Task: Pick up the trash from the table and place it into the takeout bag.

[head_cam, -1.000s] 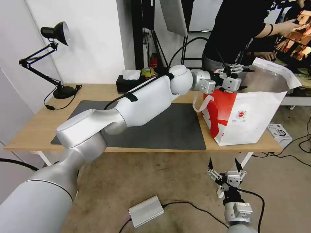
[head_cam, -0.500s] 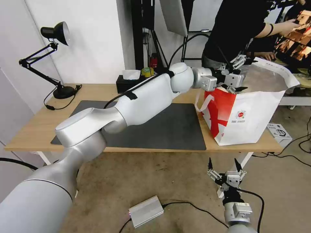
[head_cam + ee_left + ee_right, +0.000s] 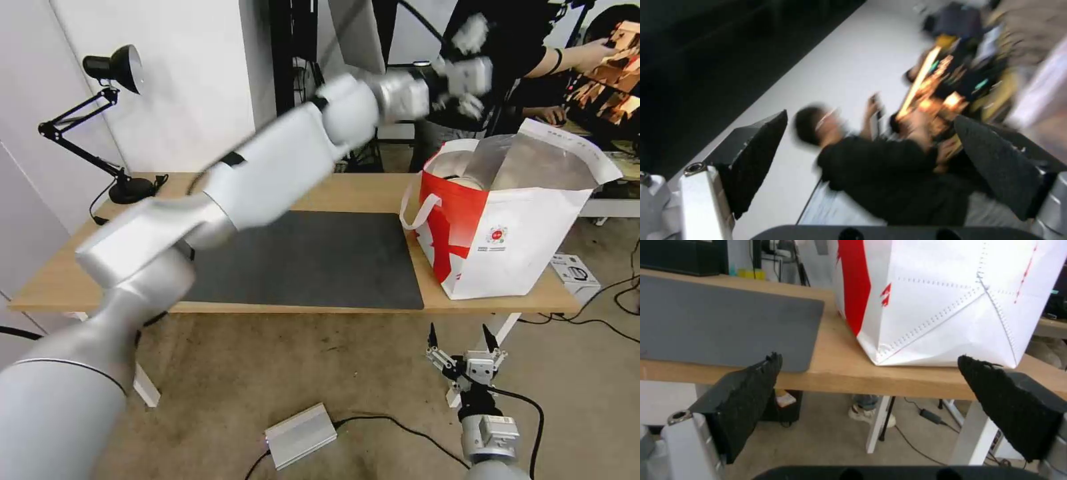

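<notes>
In your head view, the left gripper hangs blurred at upper right, above the takeout bag, which stands on the table at right and carries a small round red logo whose print is too small to read; a pale rounded piece of trash peeks inside. The right gripper sits spread at lower right. Your left wrist view shows the pads parted, holding nothing. Your right wrist view shows wide-apart pads below the table edge, facing the bag.
</notes>
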Controlling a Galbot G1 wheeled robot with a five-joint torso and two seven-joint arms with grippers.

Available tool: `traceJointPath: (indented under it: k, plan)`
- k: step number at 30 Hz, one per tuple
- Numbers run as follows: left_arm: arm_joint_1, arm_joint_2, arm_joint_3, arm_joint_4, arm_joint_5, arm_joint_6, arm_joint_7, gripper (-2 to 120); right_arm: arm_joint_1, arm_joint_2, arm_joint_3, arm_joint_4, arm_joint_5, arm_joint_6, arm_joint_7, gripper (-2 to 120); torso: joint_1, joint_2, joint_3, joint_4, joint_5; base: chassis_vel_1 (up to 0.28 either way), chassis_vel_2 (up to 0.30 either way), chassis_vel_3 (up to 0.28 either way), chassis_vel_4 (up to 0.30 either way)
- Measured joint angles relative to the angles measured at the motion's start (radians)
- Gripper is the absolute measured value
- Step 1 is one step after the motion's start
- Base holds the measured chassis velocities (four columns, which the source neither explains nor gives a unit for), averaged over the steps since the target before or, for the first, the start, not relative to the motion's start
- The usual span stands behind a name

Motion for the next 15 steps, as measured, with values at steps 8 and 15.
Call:
traceJointPath:
  k: [8, 15]
  plan:
    - [0.057, 0.304, -0.064, -0.172, -0.116, 0.120, -0.071, 100, 0.008, -0.004, -0.001, -0.001, 0.001, -0.003, 0.000, 100, 0.000, 0.000, 0.000, -0.0003, -0.0004, 0.000, 0.000, 0.000, 0.000]
    - [0.170, 0.523, -0.131, -0.332, -0.169, 0.169, -0.097, 100, 0.012, -0.009, -0.002, 0.000, 0.001, -0.007, -0.001, 100, 0.000, 0.000, 0.000, 0.0004, -0.0007, 0.000, 0.000, 0.000, 0.000]
